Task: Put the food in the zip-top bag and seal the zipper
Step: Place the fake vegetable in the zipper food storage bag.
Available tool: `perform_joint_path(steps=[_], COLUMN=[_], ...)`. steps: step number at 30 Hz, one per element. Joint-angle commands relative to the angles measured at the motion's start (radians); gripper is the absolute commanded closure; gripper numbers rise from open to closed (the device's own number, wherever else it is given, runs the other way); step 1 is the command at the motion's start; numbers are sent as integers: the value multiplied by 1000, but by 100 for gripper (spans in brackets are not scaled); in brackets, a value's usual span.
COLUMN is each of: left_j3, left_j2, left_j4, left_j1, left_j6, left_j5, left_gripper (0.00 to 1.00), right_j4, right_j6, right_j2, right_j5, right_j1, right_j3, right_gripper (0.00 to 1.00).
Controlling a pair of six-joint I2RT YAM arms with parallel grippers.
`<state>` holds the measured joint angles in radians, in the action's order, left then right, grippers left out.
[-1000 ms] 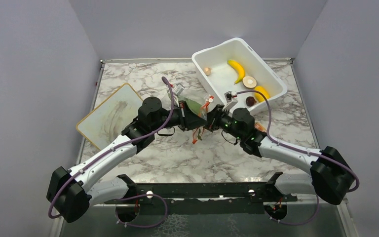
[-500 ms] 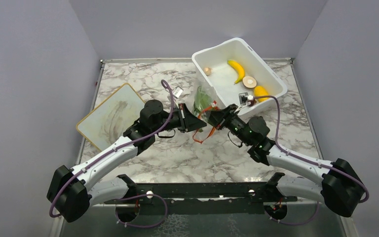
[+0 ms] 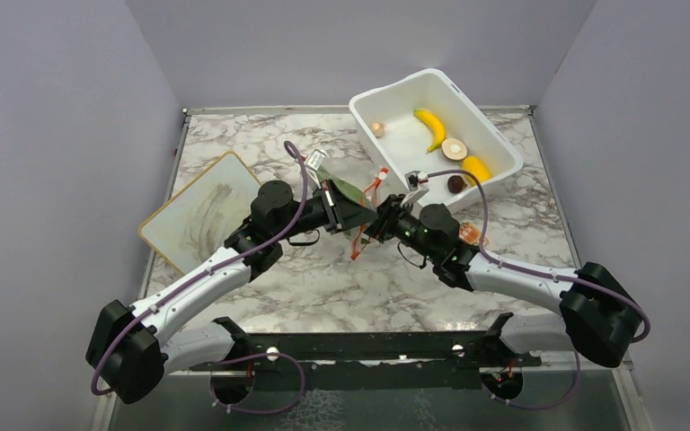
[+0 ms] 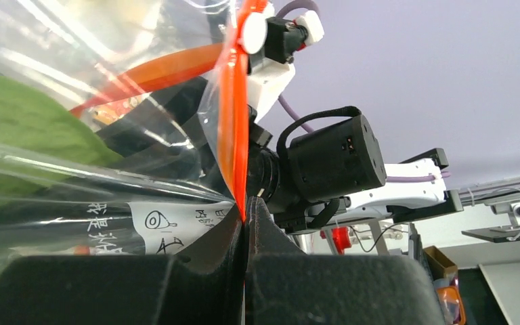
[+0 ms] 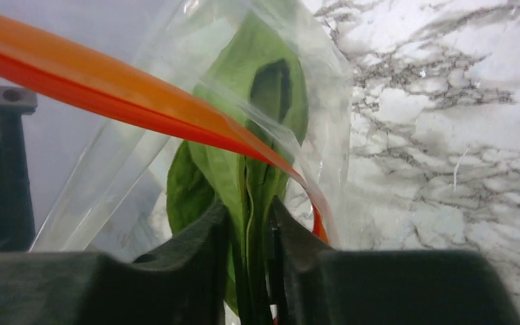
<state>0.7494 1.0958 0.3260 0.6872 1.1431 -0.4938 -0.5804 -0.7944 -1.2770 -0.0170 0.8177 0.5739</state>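
Right tool (image 5: 249,210) is beside white tub (image 3: 402,148) near counter (image 3: 323,278) centre, pinching leafy vegetable (image 5: 264,81); left tool (image 4: 245,211) pinches the zipper (image 4: 232,122).

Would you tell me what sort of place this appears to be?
Probably a robotics lab test cell: plain grey walls box in a marble-pattern table, with the left arm and right arm bolted at its edge.

Only txt: white label (image 4: 183,223) on zip-top bag (image 4: 54,40), black CJK-type chars + oval logo, unreadable.
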Motion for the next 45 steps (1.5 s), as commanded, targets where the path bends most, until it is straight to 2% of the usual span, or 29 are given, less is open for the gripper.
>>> perform_joint_path(steps=[1,6,9,14,21,25,30,34,37,39,41,45], left_j3=[-11,6,2,-15,13,23,24,17,13,5,2,-6], left_j2=[-8,5,5,-13,-18,-6,-4,1,12,15,17,24], left_j4=[59,59,58,48,13,12,12,-3,-47,-46,-41,-41], left_j1=[5,4,-7,-46,-71,-72,-72,-74,-75,-75,-75,-75], left_j6=[34,26,21,26,11,18,24,-1,-36,-36,-35,-41], left_j5=[-6,3,5,-13,-26,-33,-35,-14,9,12,14,30], left_gripper=[100,100,100,100,100,100,100,100,100,100,100,100], right_j4=[178,408,563,873,1102,1134,1148,1126,1042,1027,994,865], right_j6=[-13,58,111,199,245,238,214,45,-2,-19,-34,-104], right_j2=[27,103,187,302,369,374,352,409,447,449,449,432], right_j5=[-63,-9,-5,-90,-66,-69,-51,-143,-126,-107,-62,80], right_j1=[12,12,12,11,11,11,11,11,11,11,11,11], right_j3=[60,138,192,304,406,400,391,313,224,195,164,78], right_gripper=[69,55,52,53,61,66,66,66,64,66,73,74])
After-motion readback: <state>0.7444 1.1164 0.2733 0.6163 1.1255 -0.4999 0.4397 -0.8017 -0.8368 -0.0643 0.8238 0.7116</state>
